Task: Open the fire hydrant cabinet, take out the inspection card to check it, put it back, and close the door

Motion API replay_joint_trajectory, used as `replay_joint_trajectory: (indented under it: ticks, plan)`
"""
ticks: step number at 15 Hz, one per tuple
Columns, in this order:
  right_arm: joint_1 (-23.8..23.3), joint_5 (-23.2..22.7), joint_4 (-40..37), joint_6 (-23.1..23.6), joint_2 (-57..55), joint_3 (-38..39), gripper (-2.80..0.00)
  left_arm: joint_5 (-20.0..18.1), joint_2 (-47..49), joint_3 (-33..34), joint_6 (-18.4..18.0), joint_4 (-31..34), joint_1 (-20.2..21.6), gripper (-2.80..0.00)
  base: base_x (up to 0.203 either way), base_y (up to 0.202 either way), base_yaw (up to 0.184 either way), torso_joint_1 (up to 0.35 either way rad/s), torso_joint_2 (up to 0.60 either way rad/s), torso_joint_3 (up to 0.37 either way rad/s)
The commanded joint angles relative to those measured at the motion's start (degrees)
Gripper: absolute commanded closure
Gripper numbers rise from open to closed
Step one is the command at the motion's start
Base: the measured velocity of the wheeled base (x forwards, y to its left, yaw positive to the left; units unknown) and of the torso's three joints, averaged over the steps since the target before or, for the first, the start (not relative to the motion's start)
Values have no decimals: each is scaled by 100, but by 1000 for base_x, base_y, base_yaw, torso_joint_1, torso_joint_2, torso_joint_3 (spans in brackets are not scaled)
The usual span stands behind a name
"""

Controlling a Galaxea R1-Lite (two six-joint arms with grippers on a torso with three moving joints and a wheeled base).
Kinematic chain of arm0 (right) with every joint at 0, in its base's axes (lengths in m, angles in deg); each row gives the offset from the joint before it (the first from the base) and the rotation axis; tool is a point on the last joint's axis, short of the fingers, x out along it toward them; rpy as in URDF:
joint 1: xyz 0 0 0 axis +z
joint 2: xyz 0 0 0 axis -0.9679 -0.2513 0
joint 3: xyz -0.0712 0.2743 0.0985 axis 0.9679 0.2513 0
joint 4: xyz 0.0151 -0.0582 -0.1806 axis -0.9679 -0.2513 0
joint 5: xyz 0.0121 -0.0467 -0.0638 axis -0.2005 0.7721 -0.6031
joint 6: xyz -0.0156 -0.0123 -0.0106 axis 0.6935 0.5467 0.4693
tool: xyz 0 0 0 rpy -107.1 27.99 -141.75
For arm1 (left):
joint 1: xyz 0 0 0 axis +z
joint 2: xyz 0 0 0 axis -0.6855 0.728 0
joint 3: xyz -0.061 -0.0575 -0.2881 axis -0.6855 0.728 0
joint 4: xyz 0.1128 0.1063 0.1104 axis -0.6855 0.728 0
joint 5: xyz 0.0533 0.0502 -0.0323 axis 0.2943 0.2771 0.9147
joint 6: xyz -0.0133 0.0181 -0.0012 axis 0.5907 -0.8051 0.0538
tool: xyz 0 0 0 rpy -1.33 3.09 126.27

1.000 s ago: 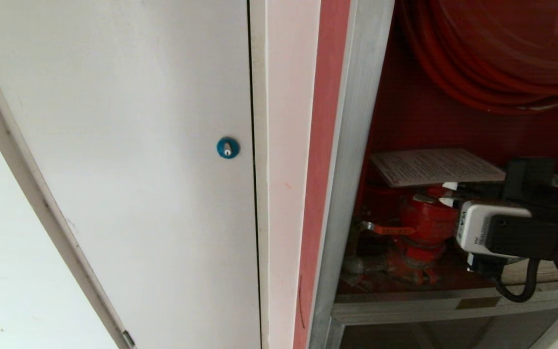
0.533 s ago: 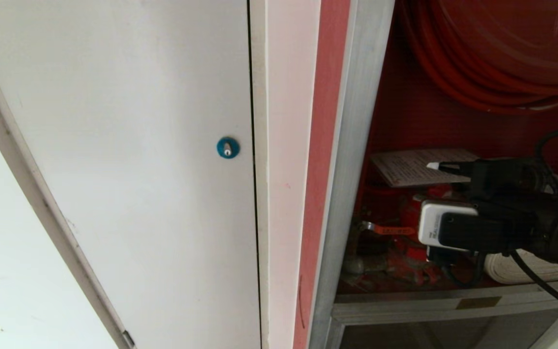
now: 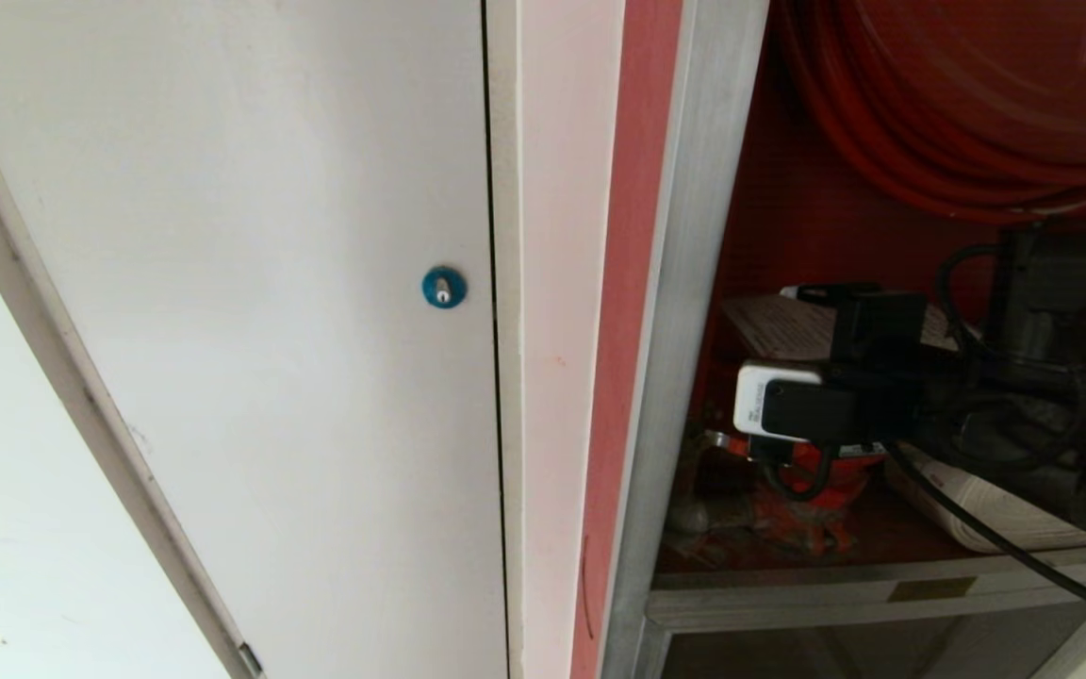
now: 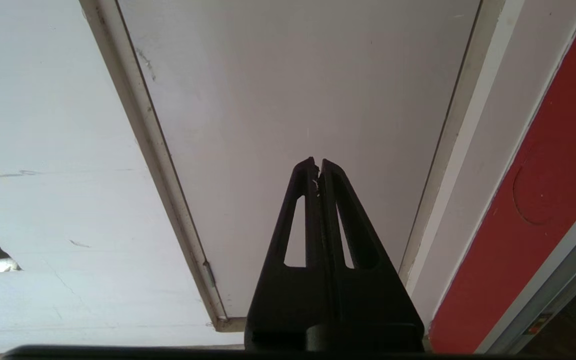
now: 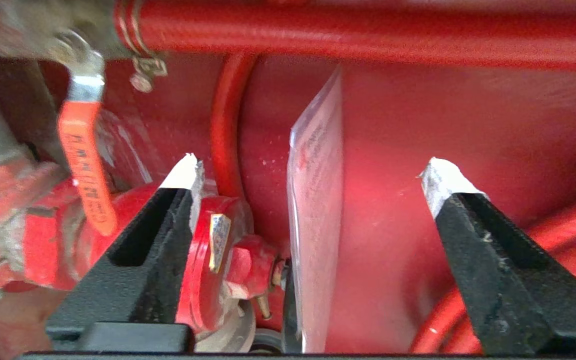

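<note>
The inspection card [image 3: 779, 325] lies flat on top of the red valve [image 3: 812, 490], low in the fire hydrant cabinet [image 3: 694, 283], against the red back wall on the left side of the open compartment. In the right wrist view the card [image 5: 315, 200] shows edge-on between the two white-tipped fingers [image 5: 185, 172], touching neither one. The right gripper [image 5: 313, 167] stands wide apart around it, holding nothing, and its arm reaches in from the right, over the rolled white hose [image 3: 1005, 509] on the cabinet floor. Above, the red hose reel [image 3: 958, 104] fills the upper part of the compartment. An orange lever handle [image 5: 85, 170] hangs beside the valve body. To the left of the cabinet's silver frame is a plain white door [image 3: 251, 283] with a round blue lock [image 3: 443, 287]. The left gripper [image 4: 317, 165] is parked in front of that white door, its fingers pressed together and empty.
</note>
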Motion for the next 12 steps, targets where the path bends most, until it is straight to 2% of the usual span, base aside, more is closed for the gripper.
replay_joint_trajectory:
  ticks: [1,4,12]
  plan:
    - [-135,19,16,54,-311,-187,-280,0,-1,35,3,-2,0,0,0,0,0,0,0,0]
    - [-321,19,16,133,-414,-348,-280,0,7,35,3,-2,0,0,0,0,0,0,0,0]
    - [-473,10,24,133,-602,-607,-280,0,-1,35,3,-2,0,0,0,0,0,0,0,0]
